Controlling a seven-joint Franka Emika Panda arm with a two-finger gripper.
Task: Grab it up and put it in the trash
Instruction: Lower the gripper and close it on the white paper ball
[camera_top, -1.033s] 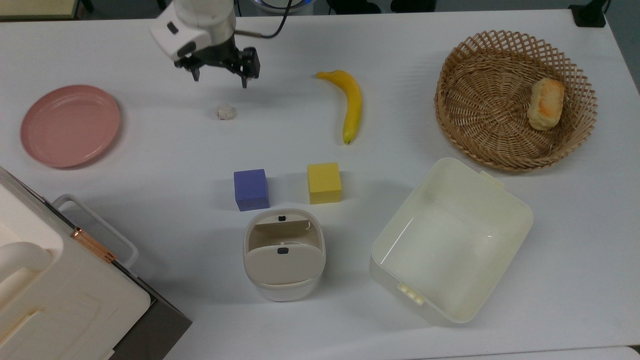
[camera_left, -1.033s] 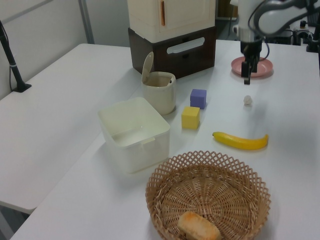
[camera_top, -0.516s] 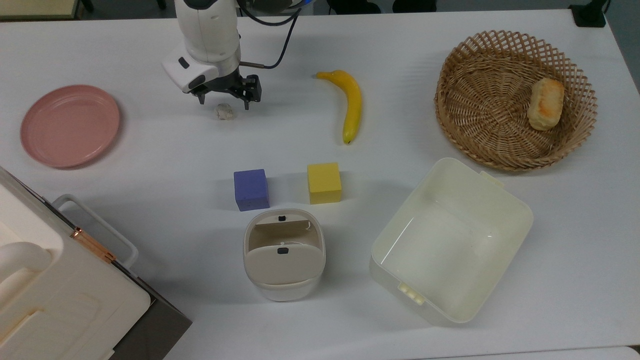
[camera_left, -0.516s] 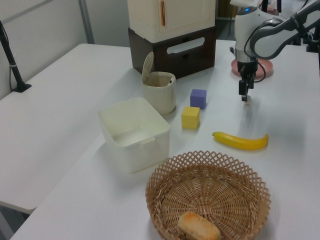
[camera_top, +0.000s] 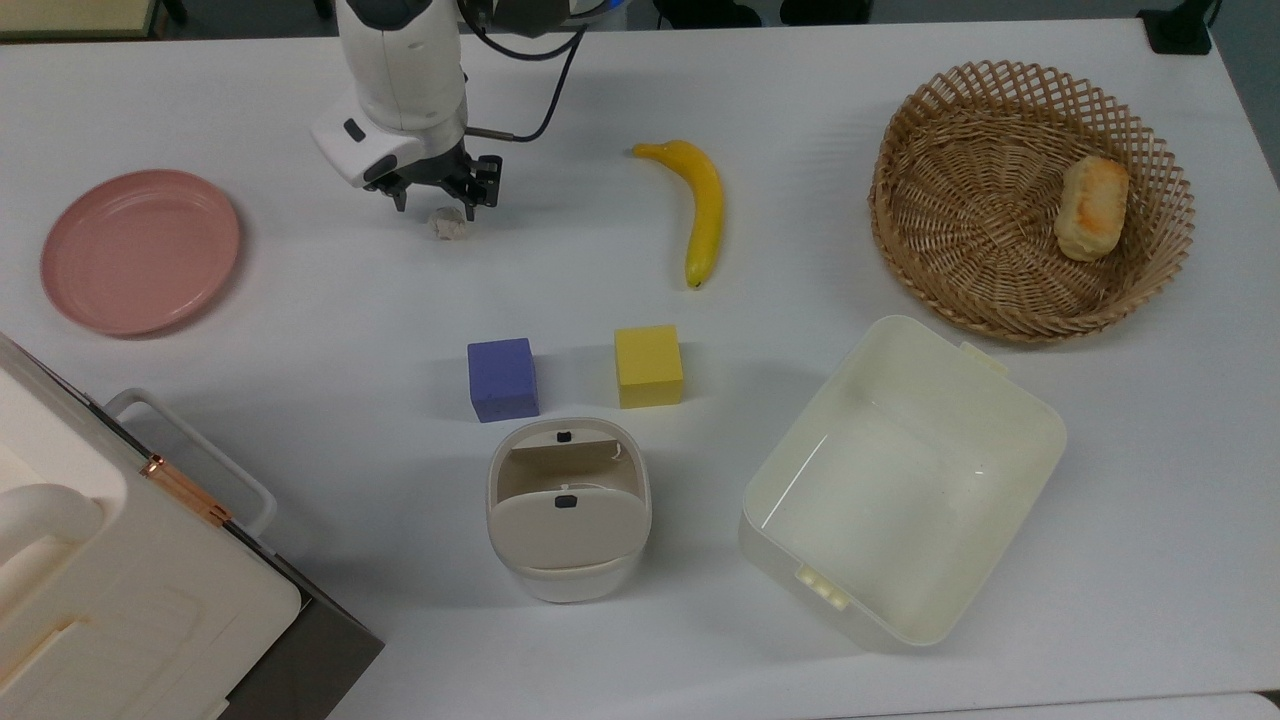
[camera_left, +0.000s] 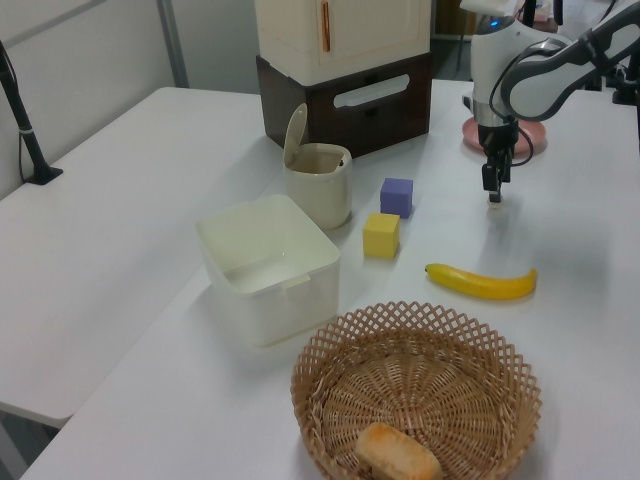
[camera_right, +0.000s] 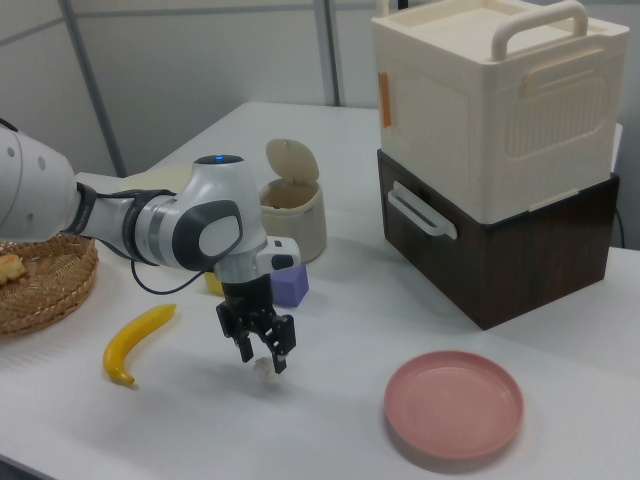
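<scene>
Gripper (camera_top: 438, 205) low over the wad (camera_top: 449, 226) near the table's (camera_top: 300, 300) far edge, jaws open astride it, set to pinch; bin (camera_top: 568, 508) waits, flap tipped.

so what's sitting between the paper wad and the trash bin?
In the top view, the blue cube sits between the paper wad and the trash bin; otherwise bare table.

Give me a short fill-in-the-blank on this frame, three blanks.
1. The tool hovers right over the paper ____.
2. The bread roll lies inside the wicker ____.
3. Beside the purple cube sits a cube coloured ____.

Missing words: wad; basket; yellow
</scene>
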